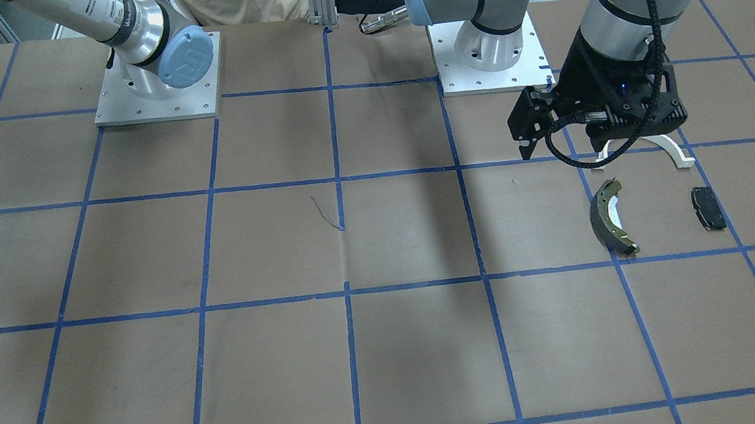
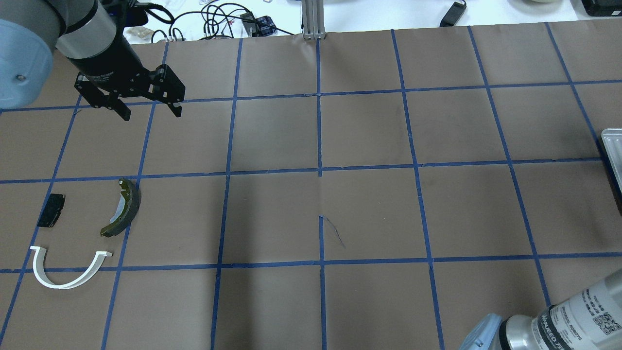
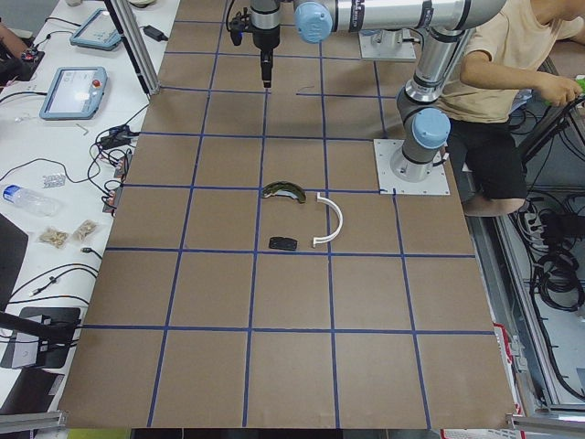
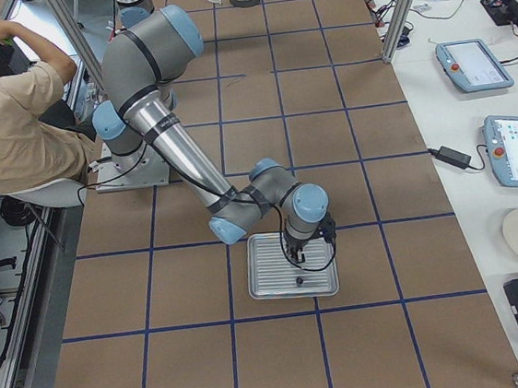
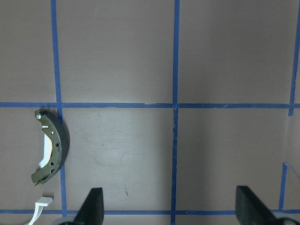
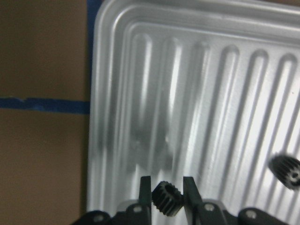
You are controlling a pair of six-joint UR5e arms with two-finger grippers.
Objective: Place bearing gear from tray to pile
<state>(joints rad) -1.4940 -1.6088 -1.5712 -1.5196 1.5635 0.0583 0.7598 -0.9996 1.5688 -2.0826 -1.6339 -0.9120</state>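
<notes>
Gripping step: right gripper (image 6: 167, 187) clamped on small black gear (image 6: 167, 199), low over ribbed metal tray (image 6: 225, 93); second gear (image 6: 287, 171) at its 3 o'clock. Left gripper (image 2: 151, 114) spread wide, empty. Next, likely: lift clear, carry a short way to bare table near the tray.

One bearing gear (image 6: 167, 198) plus a second gear (image 6: 287, 171), two in all, at the single tray (image 6: 225, 93); well apart from the tray, one brake shoe (image 2: 124, 209); one white arch (image 2: 63, 284); one black pad (image 2: 51, 210)
</notes>
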